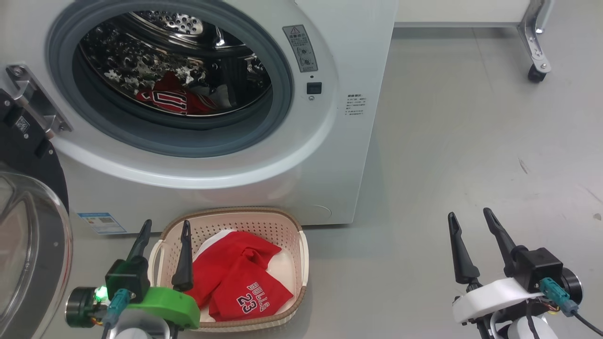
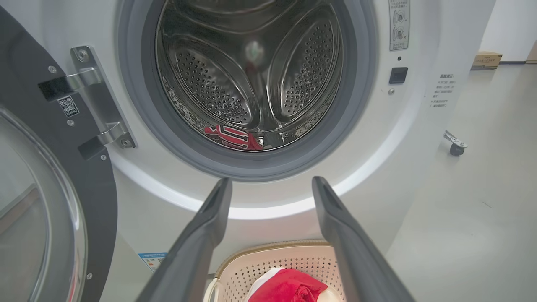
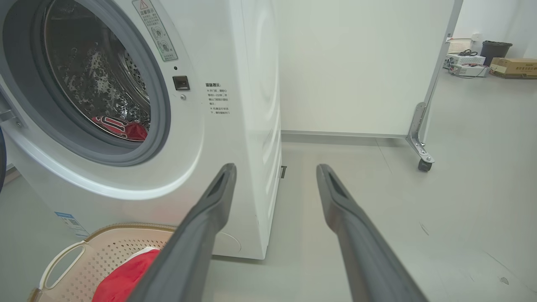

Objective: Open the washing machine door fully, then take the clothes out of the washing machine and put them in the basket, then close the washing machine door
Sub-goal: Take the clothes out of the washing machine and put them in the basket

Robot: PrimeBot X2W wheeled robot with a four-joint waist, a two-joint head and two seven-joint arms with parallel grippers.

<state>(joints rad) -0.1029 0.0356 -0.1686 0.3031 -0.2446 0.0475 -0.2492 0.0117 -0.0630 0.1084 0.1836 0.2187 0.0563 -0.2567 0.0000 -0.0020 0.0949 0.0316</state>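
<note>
- The washing machine [image 1: 330, 155] fills the upper left of the head view. Its mouth is uncovered and we can see straight into the steel drum [image 1: 141, 61].
- The washing machine door [image 1: 28, 155] hangs swung out on its hinge [image 1: 33, 99], at 9 o'clock of the opening. We judge the opening step done.
- The basket [image 1: 301, 249] sits on the floor [image 1: 471, 117] just in front of the machine, at 6 o'clock below the opening.
- A red jersey [image 1: 240, 278] lettered "BULLS 23" lies in the basket over some white fabric [image 1: 285, 263].
- More of the clothes [image 1: 172, 99] lie at 6 o'clock on the drum bottom as a red bundle. Its long axis runs roughly from 9 to 3 o'clock, behind the grey gasket [image 1: 188, 141].
- The left gripper [image 1: 167, 223] hovers at the basket's 9 o'clock rim, fingers spread wide and empty. In its wrist view the bundle lies dead ahead at 12 o'clock.
- The right gripper [image 1: 470, 213] is also spread wide and empty, over bare floor well apart from the machine. From there the bundle lies at about 10 o'clock.
- We judge the left arm nearer and better aligned. The reach goes up and forward over the gasket lip, with the fingers closing across the bundle's short axis.
</note>
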